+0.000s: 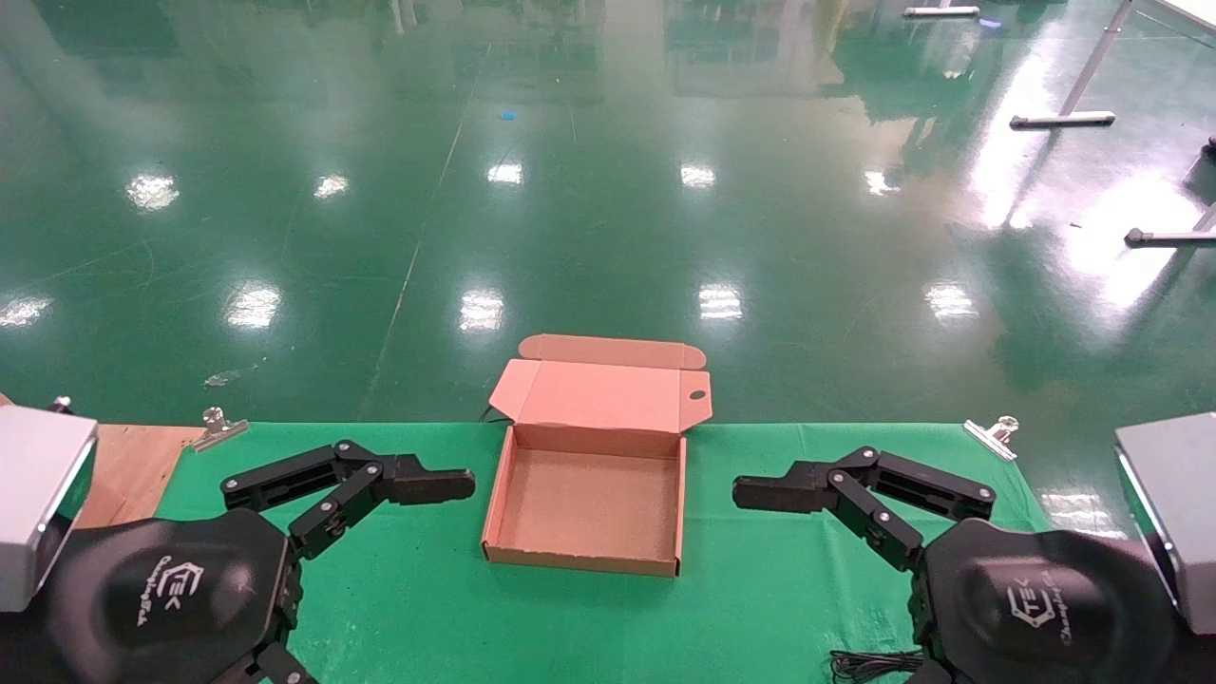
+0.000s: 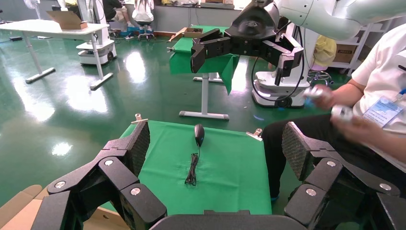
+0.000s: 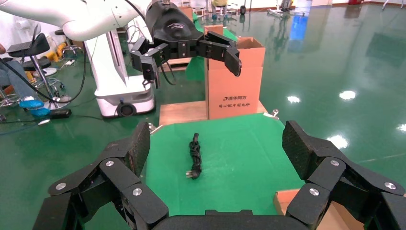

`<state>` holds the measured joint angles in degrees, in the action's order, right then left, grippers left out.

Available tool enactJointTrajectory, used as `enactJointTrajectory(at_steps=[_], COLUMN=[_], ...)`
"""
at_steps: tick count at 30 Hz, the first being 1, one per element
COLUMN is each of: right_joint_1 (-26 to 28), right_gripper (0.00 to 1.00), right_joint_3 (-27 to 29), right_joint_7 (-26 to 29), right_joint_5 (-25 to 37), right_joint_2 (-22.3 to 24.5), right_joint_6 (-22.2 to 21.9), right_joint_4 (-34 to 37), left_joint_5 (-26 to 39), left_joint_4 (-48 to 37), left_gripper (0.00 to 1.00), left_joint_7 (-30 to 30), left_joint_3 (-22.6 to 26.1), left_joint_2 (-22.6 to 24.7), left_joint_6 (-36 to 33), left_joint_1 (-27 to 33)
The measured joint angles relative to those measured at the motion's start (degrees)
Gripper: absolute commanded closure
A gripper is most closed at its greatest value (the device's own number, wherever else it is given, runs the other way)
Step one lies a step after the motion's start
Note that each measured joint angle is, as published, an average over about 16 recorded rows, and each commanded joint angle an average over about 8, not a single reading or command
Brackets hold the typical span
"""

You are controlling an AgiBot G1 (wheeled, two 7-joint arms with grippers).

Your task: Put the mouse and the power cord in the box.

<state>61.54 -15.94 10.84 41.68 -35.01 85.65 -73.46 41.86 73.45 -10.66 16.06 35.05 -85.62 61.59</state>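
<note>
1. On the black housing of the left gripper (image 1: 418,484), head view: a white hexagon logo with "TEK" beside it, plus a line of small script too fine to read.
2. On the black housing of the right gripper (image 1: 784,494): the same white hexagon logo and "TEK", again with unreadable small script.
3. On the tall cardboard carton (image 3: 234,79) in the right wrist view: a dark printed logo and a row of probably Chinese characters, not legible.
</note>
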Motion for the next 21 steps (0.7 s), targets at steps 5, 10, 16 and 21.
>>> enactJointTrajectory(at_steps=[5,10,16,21], right_joint_1=[0.4,1.5,4.2,7.2], right_gripper=[0.0,0.0,0.0,0.0], right_joint_3=[-0.2,-1.4,-4.8,-9.4], right_joint_7=[-0.3,-1.4,-4.4,-7.9], right_joint_5=[1.2,5.0,15.1,27.3], right_joint_2=[0.5,0.9,0.9,-0.6], right_joint_6=[0.1,0.6,1.3,1.5], right_joint_4=[-0.1,0.1,0.6,1.3], left_joint_5=[1.0,3.9,10.8,19.0], left_joint_4=[0.0,-0.4,-2.2,-5.1], left_gripper=[0.0,0.0,0.0,0.0], left_joint_7=[0.1,0.3,1.3,3.4], left_joint_3=[0.4,1.6,4.4,7.6], left_joint_2=[-0.1,-0.1,-0.3,-0.2], left_joint_6=[0.1,-0.1,-0.7,-1.1], left_joint_1=[0.3,1.0,2.3,3.7])
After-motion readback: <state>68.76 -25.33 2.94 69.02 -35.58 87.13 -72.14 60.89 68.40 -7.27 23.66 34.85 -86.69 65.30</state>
